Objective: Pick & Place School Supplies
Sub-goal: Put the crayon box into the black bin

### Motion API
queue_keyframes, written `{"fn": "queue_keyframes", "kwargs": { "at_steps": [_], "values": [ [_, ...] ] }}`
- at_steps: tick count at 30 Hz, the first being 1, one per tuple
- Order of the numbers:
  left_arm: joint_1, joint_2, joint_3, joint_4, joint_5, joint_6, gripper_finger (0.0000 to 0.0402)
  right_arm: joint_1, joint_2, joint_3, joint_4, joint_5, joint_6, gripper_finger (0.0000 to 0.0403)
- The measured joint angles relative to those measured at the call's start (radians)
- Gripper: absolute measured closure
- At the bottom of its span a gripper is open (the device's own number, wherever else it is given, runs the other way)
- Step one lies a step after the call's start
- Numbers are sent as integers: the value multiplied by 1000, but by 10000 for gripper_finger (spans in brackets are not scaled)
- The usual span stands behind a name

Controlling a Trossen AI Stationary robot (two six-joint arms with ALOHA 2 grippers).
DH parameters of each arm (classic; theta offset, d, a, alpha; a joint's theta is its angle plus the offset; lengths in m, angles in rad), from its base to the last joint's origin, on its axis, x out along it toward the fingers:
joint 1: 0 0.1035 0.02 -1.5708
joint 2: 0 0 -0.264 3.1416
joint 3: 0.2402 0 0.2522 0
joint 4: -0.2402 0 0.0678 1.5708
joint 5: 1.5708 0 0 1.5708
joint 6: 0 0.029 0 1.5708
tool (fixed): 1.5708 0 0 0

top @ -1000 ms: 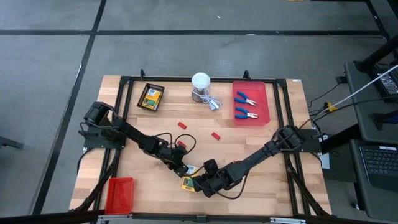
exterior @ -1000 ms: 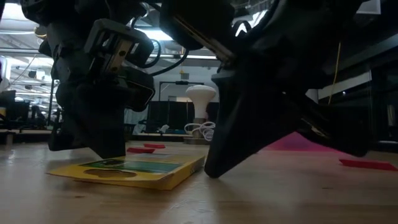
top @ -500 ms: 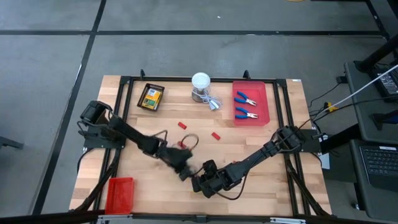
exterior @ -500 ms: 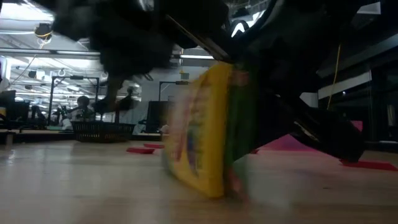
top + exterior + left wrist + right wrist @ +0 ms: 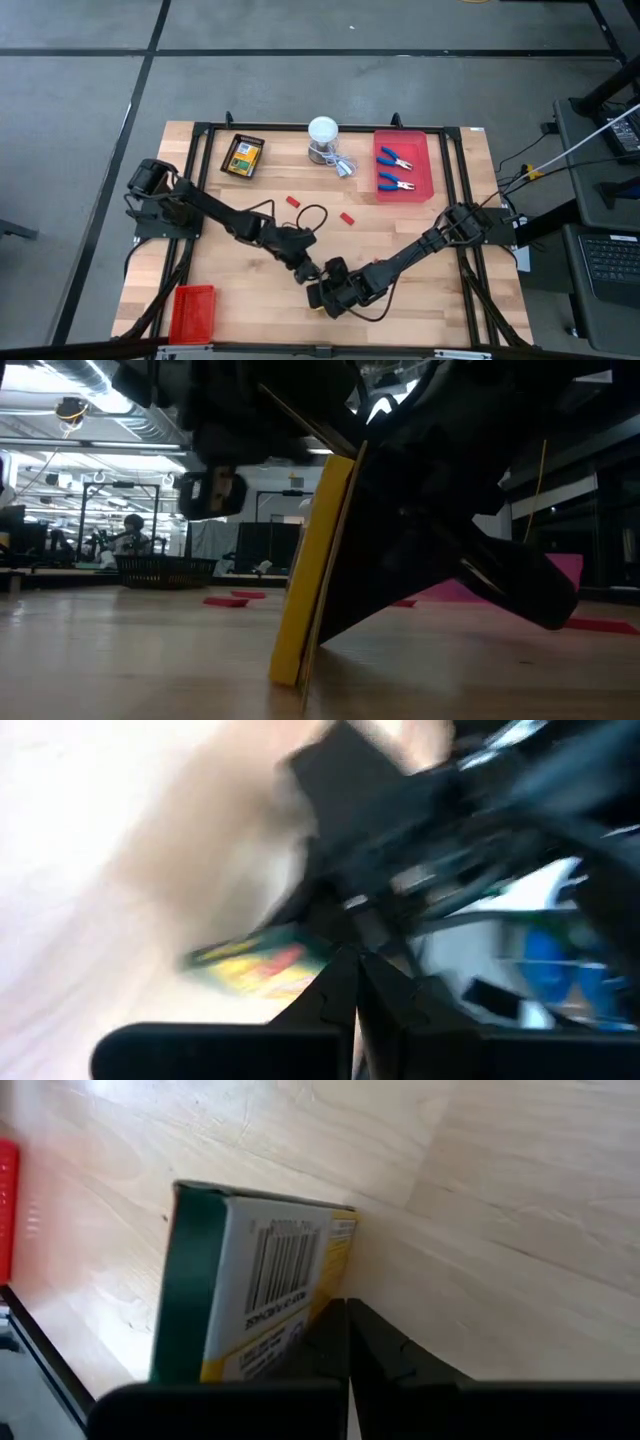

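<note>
**Crayon box stands on its edge between 2 grippers**

There are 2 crayon boxes to count. 1 crayon box [image 5: 312, 570] stands up on its thin edge near the front of the wooden table [image 5: 420, 225], leaning a bit. It is yellow on the side seen from low down. In the right wrist view its end is green and white with a black barcode, but the small print is too tiny to read. The other crayon box [image 5: 242, 156] lies flat on a black tray [image 5: 228, 160] at the back left.

There are 2 blue-handled pliers [image 5: 397, 159] in the red tray [image 5: 432, 172] at the back right. There are 4 little red blocks [image 5: 293, 201] on the bare wood in the middle. 1 more red tray [image 5: 192, 312] sits at the front left corner. 1 white round-topped container [image 5: 323, 133] stands at the back.

The left gripper [image 5: 305, 270] is just beside the standing box, fingers pressed together and holding nothing. The right gripper [image 5: 322, 297] touches the box from behind, fingers clenched tight too, with nothing between them.

A second ago this box lay flat on the table. Half a second ago it was tipping up. Now it stands almost straight.
</note>
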Motion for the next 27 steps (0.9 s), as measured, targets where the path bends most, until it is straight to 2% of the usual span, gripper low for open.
{"fn": "queue_keyframes", "kwargs": {
  "at_steps": [4,10,13,17,22,27],
  "values": [
    [22,-61,0,-143,1,88,399,3,1,0,0,16,13,403],
    [51,-159,0,-270,86,366,387,8,1,0,-7,30,11,403],
    [55,-180,0,-342,97,472,355,8,1,0,-8,31,11,403],
    [57,-179,-5,-360,125,683,290,16,2,-1,-7,34,10,403],
    [58,-164,-6,-348,137,1035,214,33,2,-2,5,42,11,403],
    [90,-115,-6,-350,140,1199,179,48,3,-3,23,31,17,403]
  ]
}}
